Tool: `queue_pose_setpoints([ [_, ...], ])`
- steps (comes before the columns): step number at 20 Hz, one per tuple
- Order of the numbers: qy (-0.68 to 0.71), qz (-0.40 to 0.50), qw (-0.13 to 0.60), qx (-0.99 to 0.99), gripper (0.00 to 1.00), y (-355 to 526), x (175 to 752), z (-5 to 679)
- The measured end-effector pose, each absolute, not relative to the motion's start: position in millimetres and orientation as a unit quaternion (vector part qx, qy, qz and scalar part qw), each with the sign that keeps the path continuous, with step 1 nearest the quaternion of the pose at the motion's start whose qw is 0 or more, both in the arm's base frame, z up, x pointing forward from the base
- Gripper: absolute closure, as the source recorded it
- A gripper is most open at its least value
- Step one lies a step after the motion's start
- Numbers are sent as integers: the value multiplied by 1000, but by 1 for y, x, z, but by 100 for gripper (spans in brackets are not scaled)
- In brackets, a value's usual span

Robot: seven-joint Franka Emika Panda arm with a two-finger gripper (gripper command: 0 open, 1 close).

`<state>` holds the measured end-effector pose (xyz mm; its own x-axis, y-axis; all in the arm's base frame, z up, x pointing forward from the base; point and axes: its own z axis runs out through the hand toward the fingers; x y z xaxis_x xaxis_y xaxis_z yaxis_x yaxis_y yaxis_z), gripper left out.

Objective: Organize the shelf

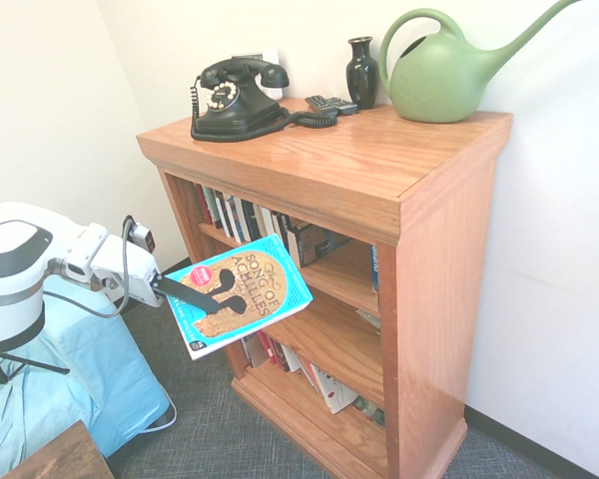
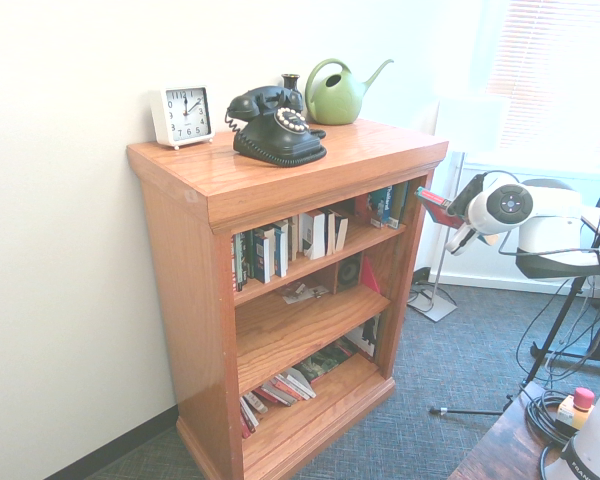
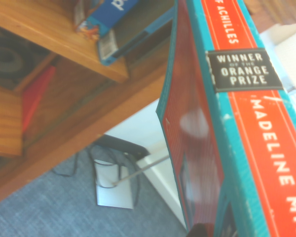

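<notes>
One shelf [image 1: 399, 190] in the first exterior view, reddish-brown wood, standing upright with its long axis vertical and its open front facing 7 o'clock. Gripper [image 1: 185, 291] pinched tight on a teal book [image 1: 242, 292], cover up, in front of the upper levels. Second exterior view: shelf [image 2: 280, 170] against the wall, front toward 4 o'clock; gripper [image 2: 450, 215] at 3 o'clock of it. Wrist view: book's [image 3: 246, 108] red-and-teal spine close up.
</notes>
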<state>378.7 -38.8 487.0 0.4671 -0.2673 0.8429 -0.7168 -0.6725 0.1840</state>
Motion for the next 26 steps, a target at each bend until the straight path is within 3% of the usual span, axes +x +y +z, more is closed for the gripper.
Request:
queue_pose_setpoints([
  [26,-317,433,47,843,100,-34,536,414],
])
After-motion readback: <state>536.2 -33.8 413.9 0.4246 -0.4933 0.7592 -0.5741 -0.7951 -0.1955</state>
